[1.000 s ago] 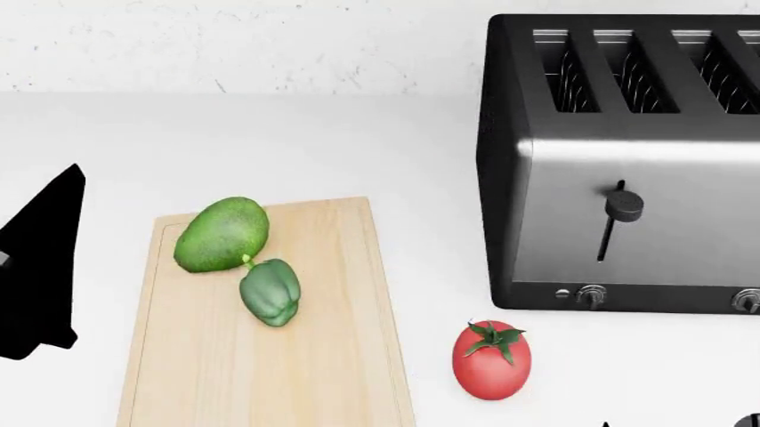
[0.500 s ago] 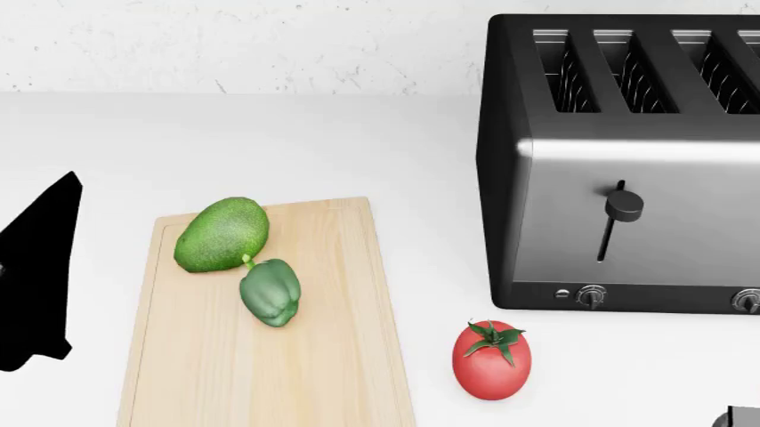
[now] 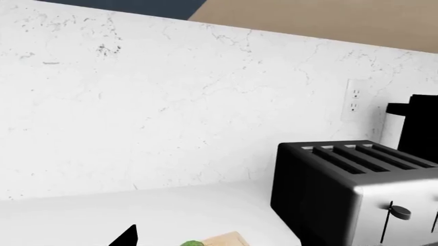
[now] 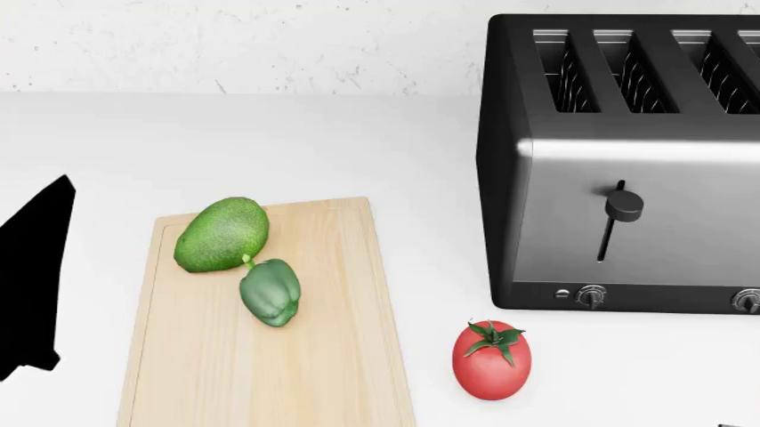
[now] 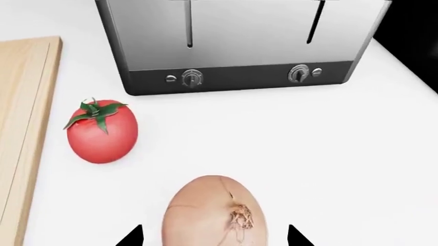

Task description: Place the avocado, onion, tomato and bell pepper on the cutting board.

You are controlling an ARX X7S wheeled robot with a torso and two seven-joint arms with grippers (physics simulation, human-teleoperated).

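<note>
The avocado (image 4: pixel 222 234) and the bell pepper (image 4: pixel 270 292) lie touching on the far end of the cutting board (image 4: pixel 320 374). The tomato (image 4: pixel 492 359) rests on the counter to the right of the board, in front of the toaster. The onion (image 5: pixel 215 215) shows only in the right wrist view, on the counter near the tomato (image 5: pixel 101 131). My right gripper (image 5: pixel 215 237) is open, a fingertip on each side of the onion, with gaps. My left gripper (image 4: pixel 30 276) is a black shape left of the board; one fingertip (image 3: pixel 126 238) shows, set wide, open and empty.
A large black and steel toaster (image 4: pixel 629 160) stands at the right, close behind the tomato. A white wall (image 3: pixel 171 102) with an outlet (image 3: pixel 354 100) runs behind the counter. A dark appliance (image 3: pixel 417 128) stands beyond the toaster.
My left gripper has slid slightly down and left, away from the board. The bits of the right arm at the bottom right of the head view have nearly dropped out of sight.
</note>
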